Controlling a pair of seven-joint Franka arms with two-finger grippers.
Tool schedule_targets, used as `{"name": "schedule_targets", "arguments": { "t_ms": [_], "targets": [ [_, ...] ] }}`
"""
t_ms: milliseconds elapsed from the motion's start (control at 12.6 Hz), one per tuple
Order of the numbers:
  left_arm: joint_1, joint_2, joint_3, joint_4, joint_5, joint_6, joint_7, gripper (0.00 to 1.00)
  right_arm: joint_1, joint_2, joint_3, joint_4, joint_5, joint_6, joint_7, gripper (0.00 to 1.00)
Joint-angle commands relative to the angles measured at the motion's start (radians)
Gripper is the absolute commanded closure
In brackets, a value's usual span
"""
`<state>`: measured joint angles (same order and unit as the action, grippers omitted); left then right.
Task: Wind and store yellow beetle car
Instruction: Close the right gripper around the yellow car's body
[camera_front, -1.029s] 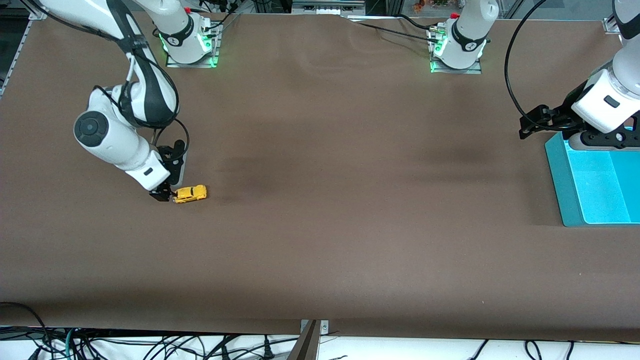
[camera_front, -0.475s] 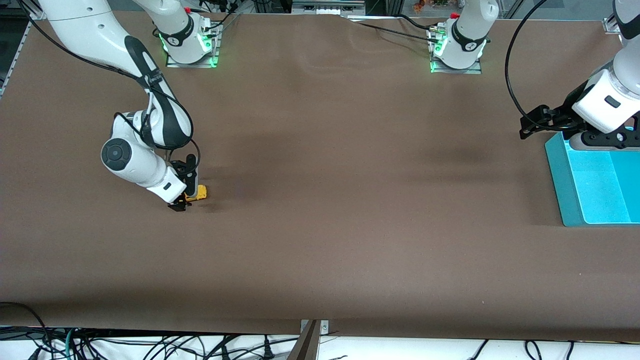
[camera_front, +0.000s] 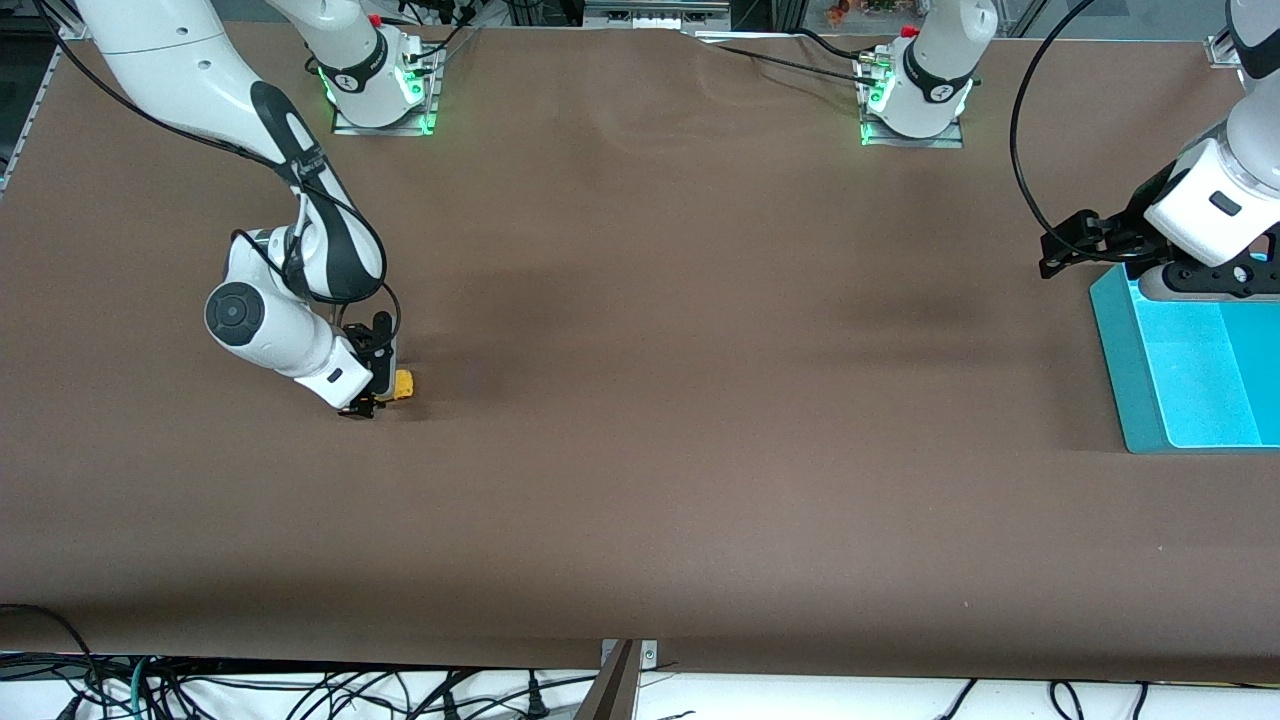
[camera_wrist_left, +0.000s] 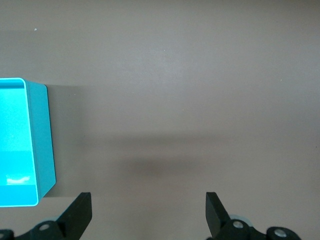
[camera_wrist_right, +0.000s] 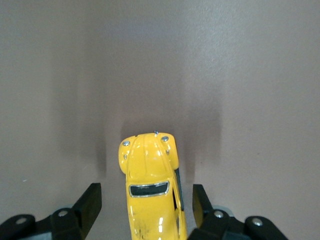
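My right gripper (camera_front: 372, 398) is down at the brown table (camera_front: 660, 420), toward the right arm's end; its two black fingers (camera_wrist_right: 90, 205) stand one on each side of the yellow beetle car (camera_front: 402, 383); in the right wrist view a strip of table shows between each finger and the car's body (camera_wrist_right: 150, 195), so the fingers are apart and not yet gripping it; the car rests on its wheels on the table, its rounded bonnet pointing away from my wrist. My left gripper (camera_front: 1075, 240) waits in the air at the left arm's end, beside the edge of a turquoise bin (camera_front: 1120, 370); its fingers (camera_wrist_left: 80, 215) are spread wide and hold nothing; the bin (camera_wrist_left: 42, 140) sits on the table, well apart from the car.
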<state>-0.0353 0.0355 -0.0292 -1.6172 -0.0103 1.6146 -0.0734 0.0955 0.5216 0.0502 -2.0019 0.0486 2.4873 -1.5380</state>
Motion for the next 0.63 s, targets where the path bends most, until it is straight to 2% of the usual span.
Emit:
{"name": "schedule_targets", "arguments": {
  "t_ms": [0,79,317,475,554],
  "targets": [
    [0.002,0.014,-0.003,0.033,0.015,-0.022,-0.002,0.0,-0.013,0.006,0.008,-0.003,0.022,0.015,-0.028,0.59],
    [0.003,0.014,-0.003,0.033,0.015,-0.022,-0.002,0.0,-0.013,0.006,0.008,-0.003,0.022,0.013,-0.028,0.7],
    [0.0,0.014,-0.003,0.033,0.015,-0.022,-0.003,0.0,-0.013,0.005,0.008,-0.003,0.022,0.013,-0.027,0.79],
    [0.002,0.014,-0.003,0.033,0.015,-0.022,-0.002,0.0,-0.013,0.005,0.008,-0.003,0.022,0.013,-0.027,0.8],
    [0.002,0.014,-0.003,0.033,0.015,-0.022,-0.003,0.0,-0.013,0.003,0.008,-0.003,0.022,0.012,-0.025,0.54]
  ]
}}
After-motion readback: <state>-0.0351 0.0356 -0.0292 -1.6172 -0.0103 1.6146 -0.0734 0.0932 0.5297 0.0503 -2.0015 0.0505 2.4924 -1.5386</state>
